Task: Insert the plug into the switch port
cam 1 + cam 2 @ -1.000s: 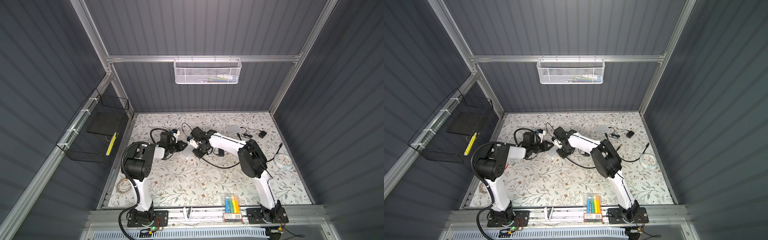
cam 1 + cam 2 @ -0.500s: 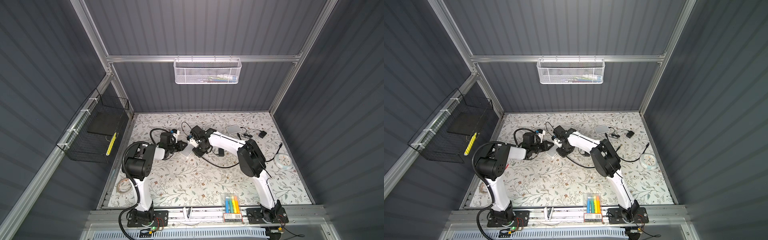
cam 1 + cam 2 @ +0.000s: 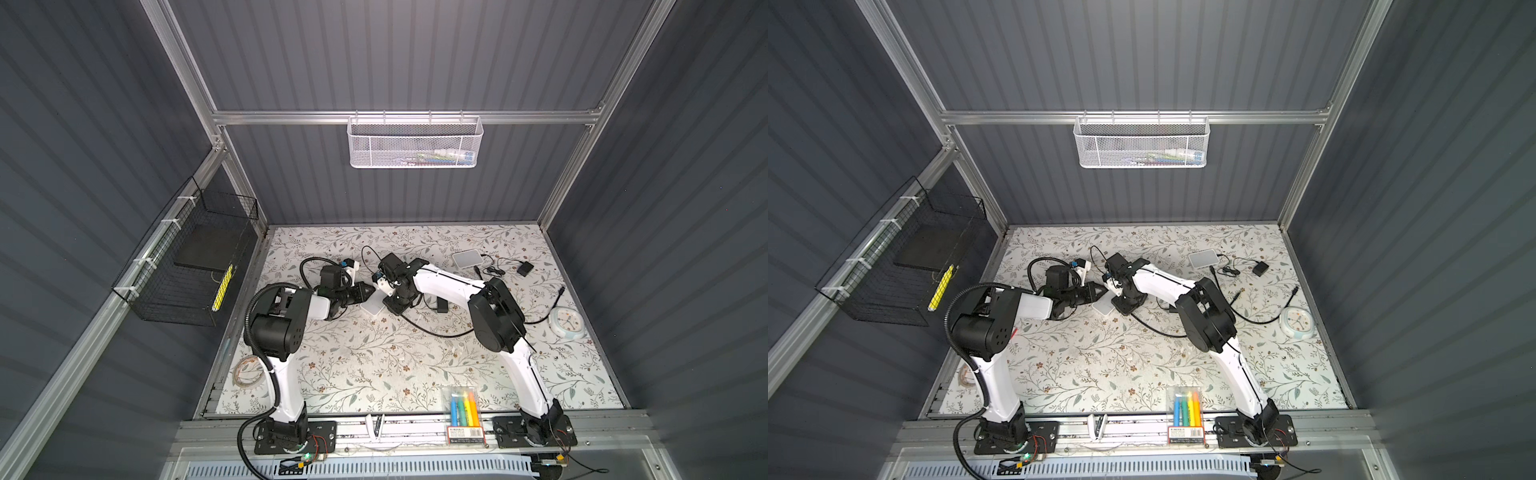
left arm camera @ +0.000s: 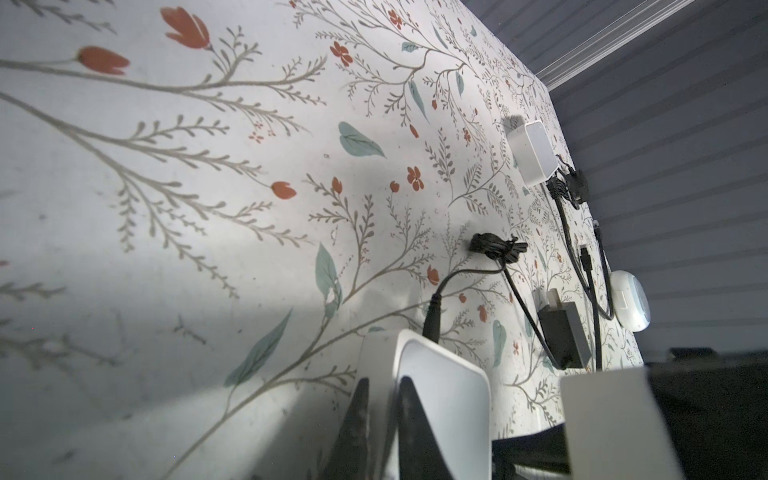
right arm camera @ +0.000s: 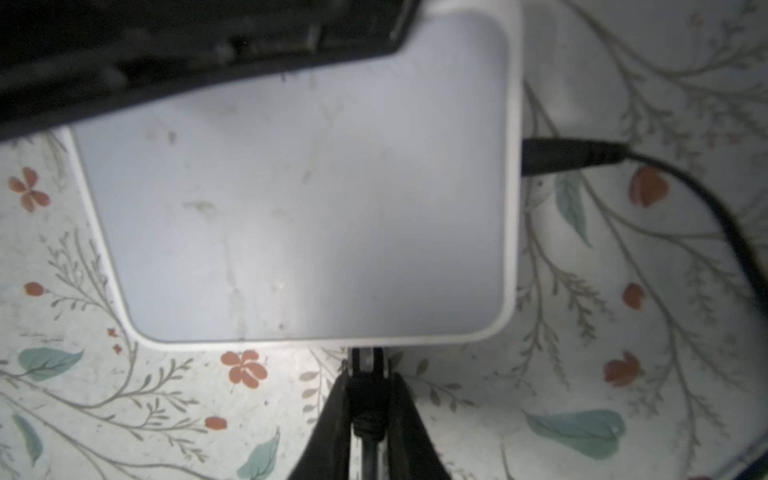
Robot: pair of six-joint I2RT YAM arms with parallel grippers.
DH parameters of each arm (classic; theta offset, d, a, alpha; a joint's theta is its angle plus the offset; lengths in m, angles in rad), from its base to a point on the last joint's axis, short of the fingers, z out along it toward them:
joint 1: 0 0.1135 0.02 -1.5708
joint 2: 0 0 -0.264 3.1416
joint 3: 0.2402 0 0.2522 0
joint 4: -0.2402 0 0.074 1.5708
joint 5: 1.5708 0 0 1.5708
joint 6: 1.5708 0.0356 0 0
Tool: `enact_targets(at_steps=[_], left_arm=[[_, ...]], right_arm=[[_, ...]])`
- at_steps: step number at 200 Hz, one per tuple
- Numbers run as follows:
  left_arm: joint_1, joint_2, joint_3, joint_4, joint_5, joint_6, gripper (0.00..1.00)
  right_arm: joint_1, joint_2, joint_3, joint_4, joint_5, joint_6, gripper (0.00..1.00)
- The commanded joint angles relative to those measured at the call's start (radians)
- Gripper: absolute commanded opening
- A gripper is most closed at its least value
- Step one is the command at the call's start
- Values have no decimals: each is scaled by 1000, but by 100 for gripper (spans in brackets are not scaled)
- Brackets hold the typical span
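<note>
The switch [image 3: 371, 308] [image 3: 1103, 308] is a flat white square box lying on the floral mat. My left gripper [image 4: 382, 380] [image 3: 370, 291] is shut on the switch's [image 4: 449, 399] side wall, one finger on each face. My right gripper [image 5: 368, 378] [image 3: 394, 309] is part open around the plug [image 5: 368, 395], a black connector with a clear tip. That tip meets the edge of the switch [image 5: 299, 208]; I cannot tell how deep it sits. A second black connector [image 5: 569, 156] [image 4: 432, 320] is plugged into the neighbouring side.
Black cable [image 3: 432, 330] loops across the mat to a power brick [image 3: 441, 305]. Another white box [image 3: 467, 259], a small black adapter [image 3: 524, 269] and a round clock [image 3: 566, 327] lie at the right. A marker case [image 3: 463, 405] sits at the front edge.
</note>
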Motion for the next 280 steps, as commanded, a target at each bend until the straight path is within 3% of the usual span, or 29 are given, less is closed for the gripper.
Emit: enact_targets(at_steps=[1, 33, 58, 94, 152, 249, 280], left_arm=[[-45, 63, -68, -255, 41, 4, 14], [-45, 58, -75, -252, 39, -1, 14], [-45, 50, -66, -277, 30, 16, 14], [-34, 42, -37, -341, -41, 32, 14], [-14, 14, -36, -351, -154, -32, 16], [-15, -27, -22, -390, -143, -13, 16], [-15, -15, -18, -380, -128, -15, 15]], right_arm=[[6, -15, 18, 244, -17, 3, 18], [7, -19, 50, 243, -24, -12, 15], [6, -27, 31, 214, -23, -23, 20], [-8, -156, -156, 235, -21, -44, 30], [-35, -314, -369, 228, -62, -92, 36], [-37, -171, -291, 274, -122, -133, 31], [-37, -163, -290, 269, -117, -132, 23]])
